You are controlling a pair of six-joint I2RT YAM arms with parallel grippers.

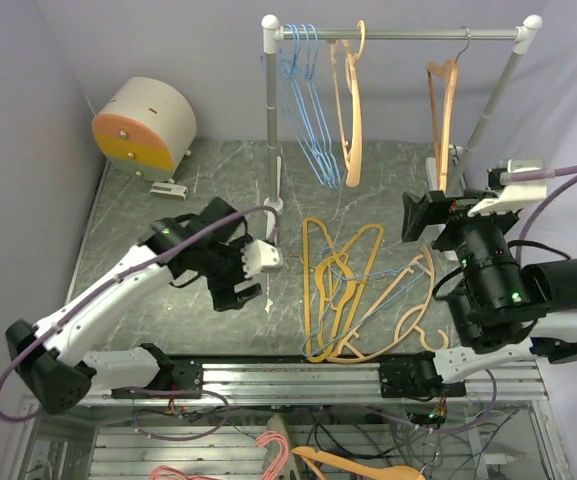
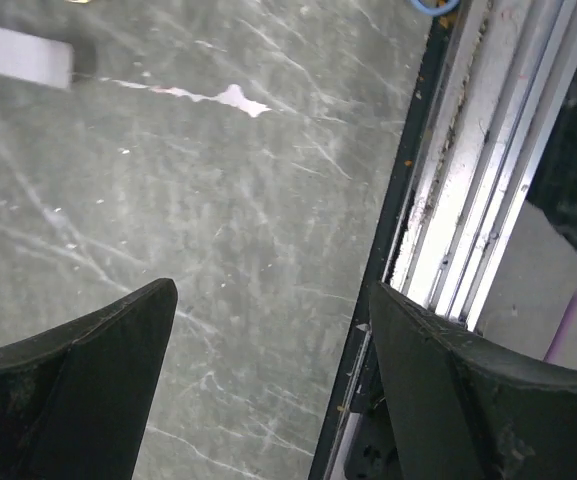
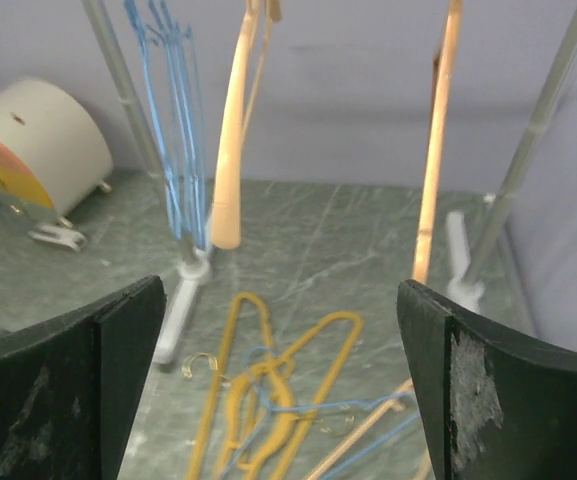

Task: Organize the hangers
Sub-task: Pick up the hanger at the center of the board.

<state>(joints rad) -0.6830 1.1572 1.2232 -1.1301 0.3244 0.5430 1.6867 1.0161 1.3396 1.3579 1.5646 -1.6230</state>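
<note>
Right pincer [image 3: 280, 290], jaws wide apart and empty, hovers just far-right of the tangled hangers [image 1: 353, 290] on the desk [image 1: 228, 170], long axes near-to-far; left pincer [image 2: 273, 290], likewise apart, sits farther off.

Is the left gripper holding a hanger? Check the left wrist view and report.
No. The left gripper stands open above the table, with nothing between its fingers.

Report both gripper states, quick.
Left gripper: open, holding nothing.
Right gripper: open, holding nothing.
</note>
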